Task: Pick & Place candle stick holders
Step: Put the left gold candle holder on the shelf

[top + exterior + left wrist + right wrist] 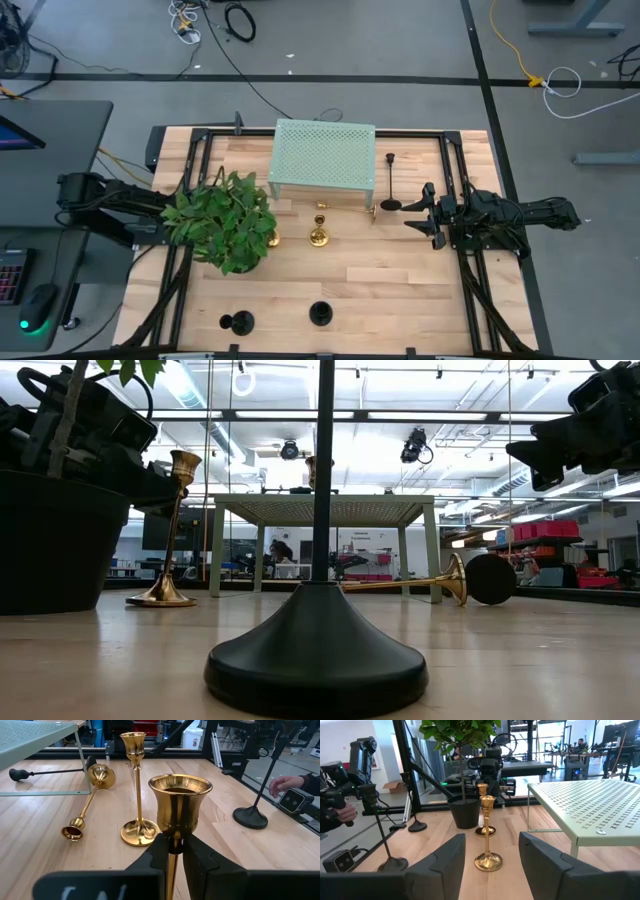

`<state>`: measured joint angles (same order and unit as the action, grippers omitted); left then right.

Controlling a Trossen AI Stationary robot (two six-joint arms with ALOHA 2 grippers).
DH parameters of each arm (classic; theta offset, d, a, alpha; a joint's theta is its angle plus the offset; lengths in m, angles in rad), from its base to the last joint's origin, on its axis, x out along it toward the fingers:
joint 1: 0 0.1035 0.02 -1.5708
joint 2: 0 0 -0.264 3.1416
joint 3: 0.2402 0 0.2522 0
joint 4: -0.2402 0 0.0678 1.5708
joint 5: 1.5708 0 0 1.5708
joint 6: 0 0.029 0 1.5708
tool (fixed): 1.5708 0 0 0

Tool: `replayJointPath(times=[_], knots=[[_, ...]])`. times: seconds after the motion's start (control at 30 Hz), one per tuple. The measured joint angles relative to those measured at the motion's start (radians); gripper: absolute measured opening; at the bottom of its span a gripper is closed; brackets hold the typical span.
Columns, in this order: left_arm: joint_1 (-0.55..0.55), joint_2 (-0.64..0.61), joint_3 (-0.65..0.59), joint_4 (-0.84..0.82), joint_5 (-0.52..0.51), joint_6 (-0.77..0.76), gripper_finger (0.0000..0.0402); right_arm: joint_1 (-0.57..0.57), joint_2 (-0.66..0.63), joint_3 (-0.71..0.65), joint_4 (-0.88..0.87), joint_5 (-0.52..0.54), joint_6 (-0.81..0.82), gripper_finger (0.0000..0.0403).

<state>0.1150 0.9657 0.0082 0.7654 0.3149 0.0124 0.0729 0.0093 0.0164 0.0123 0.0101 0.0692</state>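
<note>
My left gripper is shut on a gold candle stick holder next to the potted plant; the leaves hide it in the high view. A second gold holder stands upright on its base in mid-table. A third gold one lies on its side by the stand. One black holder lies on its side, and two black ones stand near the table's near edge. My right gripper is open and empty, at the right, facing the upright gold holder. My left gripper pinches the gold holder's thin stem just below its cup, between the two fingers. The fingers come about level from the table's left side and lie across the stem. The holder stands upright; its base rests on the table.
A leafy potted plant stands at mid-left, over my left arm. A pale green perforated stand sits at the far middle. A person's hand shows beyond the table's near edge.
</note>
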Motion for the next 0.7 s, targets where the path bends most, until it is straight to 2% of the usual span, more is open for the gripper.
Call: replayJointPath(times=[0.4,0.7], knots=[[0.002,-0.048,0.000,-0.009,-0.007,0.004,0.0032,0.000,0.000,0.000,0.000,0.000,0.000,0.0185],[0.070,-0.157,0.000,-0.130,0.013,0.002,0.0032,0.000,0.000,0.000,0.000,0.000,0.000,0.0185]])
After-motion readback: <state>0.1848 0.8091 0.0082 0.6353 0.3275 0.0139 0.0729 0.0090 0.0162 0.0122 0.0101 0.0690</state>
